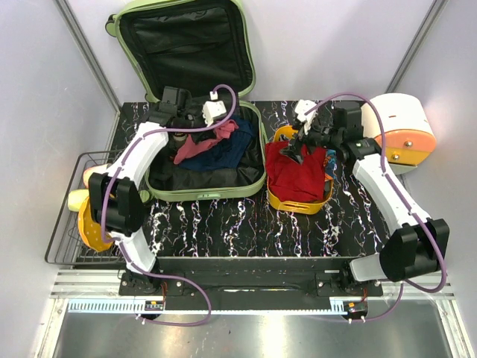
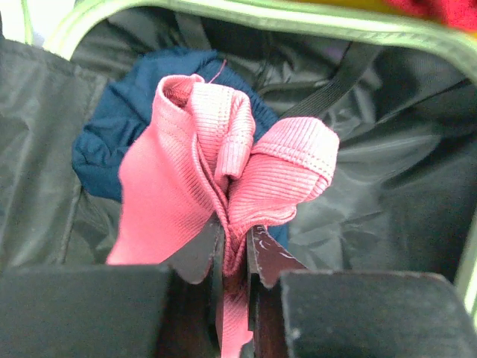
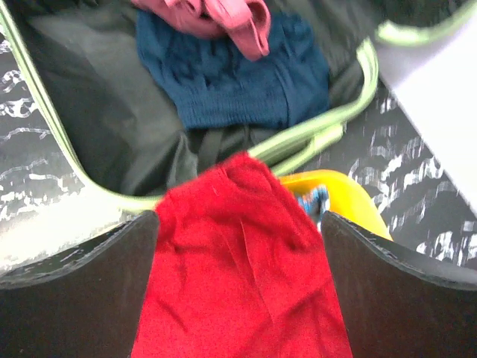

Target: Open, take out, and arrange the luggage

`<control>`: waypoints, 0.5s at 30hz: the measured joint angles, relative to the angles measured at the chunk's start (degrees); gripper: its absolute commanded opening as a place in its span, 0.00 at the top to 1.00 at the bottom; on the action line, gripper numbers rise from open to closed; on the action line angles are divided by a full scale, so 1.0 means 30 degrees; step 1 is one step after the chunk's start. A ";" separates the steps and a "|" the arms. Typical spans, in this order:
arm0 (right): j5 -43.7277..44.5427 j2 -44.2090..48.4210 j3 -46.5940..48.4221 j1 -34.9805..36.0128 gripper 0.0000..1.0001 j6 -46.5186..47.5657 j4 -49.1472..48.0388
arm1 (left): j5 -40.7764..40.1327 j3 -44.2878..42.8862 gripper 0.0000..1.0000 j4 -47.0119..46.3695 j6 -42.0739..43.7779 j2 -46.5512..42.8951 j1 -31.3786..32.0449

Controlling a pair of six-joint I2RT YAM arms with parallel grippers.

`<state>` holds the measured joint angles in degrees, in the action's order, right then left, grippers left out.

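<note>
The pale-green luggage (image 1: 205, 195) lies open on the table with its lid (image 1: 246, 67) standing up at the back. Inside are a pink ribbed cloth (image 1: 197, 145) and a navy cloth (image 1: 231, 153). My left gripper (image 1: 190, 123) is over the case's left side. In the left wrist view it (image 2: 237, 246) is shut on the pink cloth (image 2: 194, 171), above the navy cloth (image 2: 112, 127). My right gripper (image 1: 297, 149) is open just above a red cloth (image 1: 294, 175) in the yellow tray (image 1: 298, 205). In the right wrist view the red cloth (image 3: 238, 261) lies between the wide-open fingers (image 3: 89, 283).
A black wire basket (image 1: 63, 224) with yellow and pink items hangs off the table's left edge. A white and orange device (image 1: 402, 130) stands at the right back. The tray touches the luggage's right rim (image 3: 313, 134). Walls close in behind.
</note>
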<state>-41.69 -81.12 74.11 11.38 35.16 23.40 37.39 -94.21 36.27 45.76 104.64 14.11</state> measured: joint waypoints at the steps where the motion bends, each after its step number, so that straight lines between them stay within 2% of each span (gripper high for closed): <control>1: -0.0095 0.0255 -0.0495 0.0444 0.00 -0.0109 -0.1151 | 0.0211 0.0044 1.00 0.0211 -0.0073 -0.0488 0.0015; 8: -0.0670 0.1173 -0.1996 0.3592 0.00 0.0175 -0.6251 | 0.1719 0.0117 1.00 0.1494 -0.0262 -0.3366 0.0284; 15: -0.0962 0.1239 -0.2106 0.5282 0.00 0.1275 -0.9034 | 0.2528 0.1333 1.00 0.2761 0.0066 -0.5377 0.1515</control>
<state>-44.58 -77.41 67.79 27.22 38.98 -3.70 44.97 -90.21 44.56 45.95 88.51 18.65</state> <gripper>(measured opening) 0.994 0.134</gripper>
